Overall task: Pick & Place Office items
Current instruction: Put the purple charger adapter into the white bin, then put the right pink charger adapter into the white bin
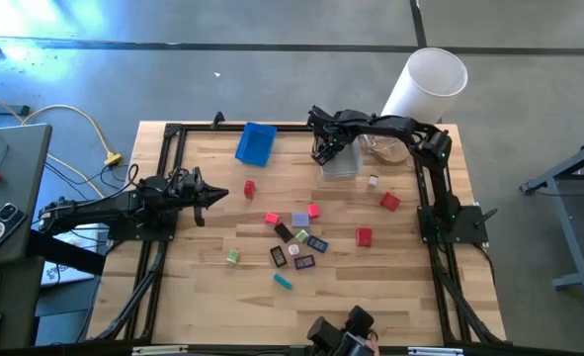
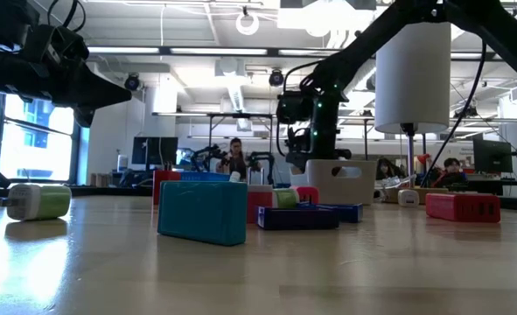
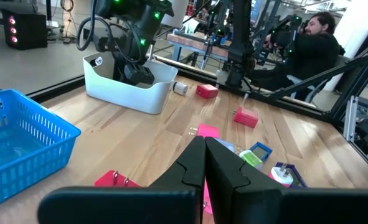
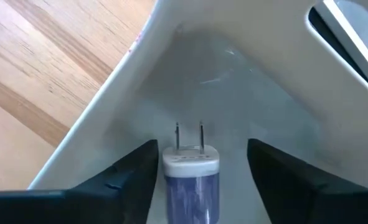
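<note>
Right gripper (image 4: 199, 180) spread over white bin (image 4: 277, 93), purple plug (image 4: 191, 183) loose between (releasing); withdraw straight up.

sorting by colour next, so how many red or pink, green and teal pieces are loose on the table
red or pink pieces: 5
green pieces: 2
teal piece: 1
total: 8
</note>
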You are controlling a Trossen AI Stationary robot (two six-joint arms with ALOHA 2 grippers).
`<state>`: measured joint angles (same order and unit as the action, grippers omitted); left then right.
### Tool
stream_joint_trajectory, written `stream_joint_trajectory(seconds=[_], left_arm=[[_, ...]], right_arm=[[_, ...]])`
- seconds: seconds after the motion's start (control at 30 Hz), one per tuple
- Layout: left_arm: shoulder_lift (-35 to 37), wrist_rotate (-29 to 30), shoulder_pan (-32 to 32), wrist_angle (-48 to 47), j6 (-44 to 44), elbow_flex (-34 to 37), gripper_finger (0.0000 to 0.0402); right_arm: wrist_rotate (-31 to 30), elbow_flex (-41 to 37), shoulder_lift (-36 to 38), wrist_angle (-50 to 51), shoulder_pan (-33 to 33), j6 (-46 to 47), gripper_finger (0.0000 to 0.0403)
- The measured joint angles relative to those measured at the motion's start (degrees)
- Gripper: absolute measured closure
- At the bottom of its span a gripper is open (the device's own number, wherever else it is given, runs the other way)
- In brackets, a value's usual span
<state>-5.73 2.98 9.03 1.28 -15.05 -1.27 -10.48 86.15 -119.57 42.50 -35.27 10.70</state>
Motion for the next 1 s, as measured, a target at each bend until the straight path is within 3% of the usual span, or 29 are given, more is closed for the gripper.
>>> stream_joint_trajectory(seconds=[0.33, 1.0], left_arm=[[0.0, 0.1, 0.0, 0.0, 0.0, 0.0, 0.04], [0.0, 0.1, 0.0, 0.0, 0.0, 0.0, 0.04]], right_arm=[[-1.6, 0.0, 3.6, 0.1, 0.2, -1.9, 0.0137], [-1.6, 0.1, 24.7, 1.0, 10.9, -3.5, 0.014]])
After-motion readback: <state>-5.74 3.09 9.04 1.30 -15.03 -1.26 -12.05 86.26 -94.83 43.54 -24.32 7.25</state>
